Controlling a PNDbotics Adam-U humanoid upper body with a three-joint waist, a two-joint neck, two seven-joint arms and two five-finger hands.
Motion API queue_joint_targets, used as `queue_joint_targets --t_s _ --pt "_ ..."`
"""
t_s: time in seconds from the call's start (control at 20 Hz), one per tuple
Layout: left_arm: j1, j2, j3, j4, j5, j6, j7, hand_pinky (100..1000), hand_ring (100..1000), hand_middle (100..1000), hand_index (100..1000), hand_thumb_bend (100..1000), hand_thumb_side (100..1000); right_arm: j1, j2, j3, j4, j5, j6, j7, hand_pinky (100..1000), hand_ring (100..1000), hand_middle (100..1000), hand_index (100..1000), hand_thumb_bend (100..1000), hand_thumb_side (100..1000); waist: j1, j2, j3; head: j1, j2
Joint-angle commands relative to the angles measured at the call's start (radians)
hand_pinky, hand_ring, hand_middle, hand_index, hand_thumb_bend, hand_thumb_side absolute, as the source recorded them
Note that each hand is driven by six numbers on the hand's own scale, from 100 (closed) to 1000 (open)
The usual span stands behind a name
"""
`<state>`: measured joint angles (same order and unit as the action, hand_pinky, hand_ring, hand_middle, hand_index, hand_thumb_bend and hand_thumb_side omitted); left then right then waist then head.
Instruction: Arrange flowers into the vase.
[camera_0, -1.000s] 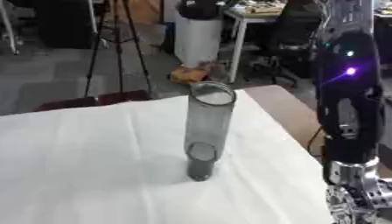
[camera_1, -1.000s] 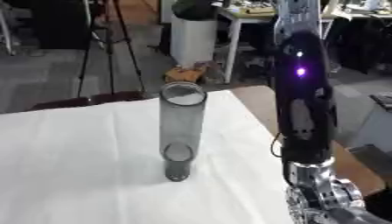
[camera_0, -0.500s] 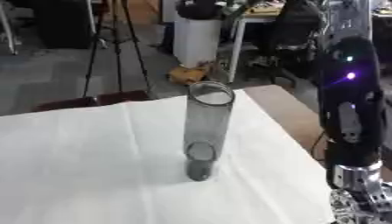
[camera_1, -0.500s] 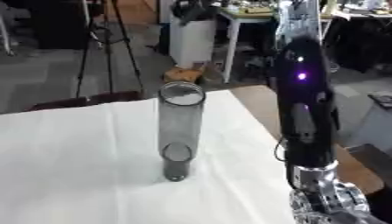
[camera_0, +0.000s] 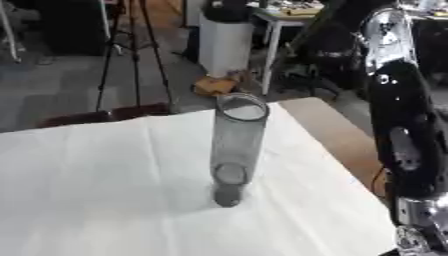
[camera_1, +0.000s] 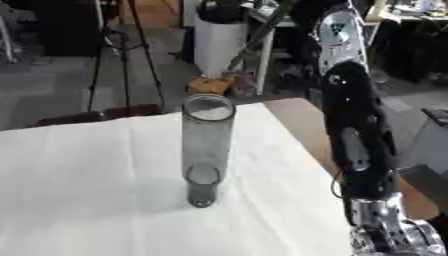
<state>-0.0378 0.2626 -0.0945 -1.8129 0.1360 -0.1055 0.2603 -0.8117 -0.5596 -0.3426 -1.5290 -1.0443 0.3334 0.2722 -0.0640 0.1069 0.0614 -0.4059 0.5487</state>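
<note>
One tall see-through vase (camera_0: 236, 147) is being seen standing upright near the middle of the table (camera_0: 96, 190), which is being covered by a white cloth (camera_1: 87, 175). Its round open top is being shown clearly, and its dark base is being pressed onto the cloth. Nothing can be made out inside it; the glass is grey and blurry, so that cannot be told for sure.

Only the right arm (camera_1: 354, 135) is being shown, coming down along the right side of both views, well apart from the vase. It is black with a silver part near the top. At the bottom right corner a silver wrist piece and a bit of the right hand (camera_1: 394, 240) are being cut off by the edge of the picture. Its fingers are being hidden, so it cannot be told if the hand is released, clenched or grasping something.

No part of the left hand is being shown in either view.

Past the far edge of the table, a tripod (camera_0: 131, 55) and a white bin (camera_0: 226, 42) are being seen on the floor, both blurry.
</note>
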Motion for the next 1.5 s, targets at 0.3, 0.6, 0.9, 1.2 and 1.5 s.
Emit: queue_joint_targets --t_s 0.3,0.6,0.9,1.2,1.5 --pt "-0.006 0.011 0.002 -0.015 0.002 0.002 0.001 564 493 541 940 682 836 -0.013 -0.009 -0.002 0.017 0.061 0.015 0.069 100 100 100 100 100 100 0.007 -0.008 0.002 -0.006 -0.014" --pt "-0.006 0.009 0.001 -0.015 0.004 0.002 0.000 564 494 542 941 682 836 -0.015 0.009 0.004 0.023 0.092 0.025 0.098 100 100 100 100 100 100 0.009 -0.005 0.005 -0.009 -0.016" --pt "-0.006 0.008 -0.001 -0.015 0.005 0.003 -0.001 564 495 542 941 682 836 -0.019 0.026 0.011 0.040 0.142 0.020 0.130 100 100 100 100 100 100 0.012 -0.004 0.005 -0.014 -0.018" --pt "-0.006 0.007 -0.001 -0.017 0.006 0.004 -0.003 564 497 543 941 678 837 -0.019 0.034 0.018 0.072 0.212 0.003 0.181 100 100 100 100 100 100 0.015 -0.002 0.008 -0.016 -0.021" --pt "-0.007 0.006 -0.002 -0.017 0.007 0.004 -0.005 565 498 544 942 675 838 -0.019 0.036 0.031 0.106 0.265 -0.025 0.241 100 100 100 100 100 100 0.016 -0.001 0.010 -0.017 -0.022"
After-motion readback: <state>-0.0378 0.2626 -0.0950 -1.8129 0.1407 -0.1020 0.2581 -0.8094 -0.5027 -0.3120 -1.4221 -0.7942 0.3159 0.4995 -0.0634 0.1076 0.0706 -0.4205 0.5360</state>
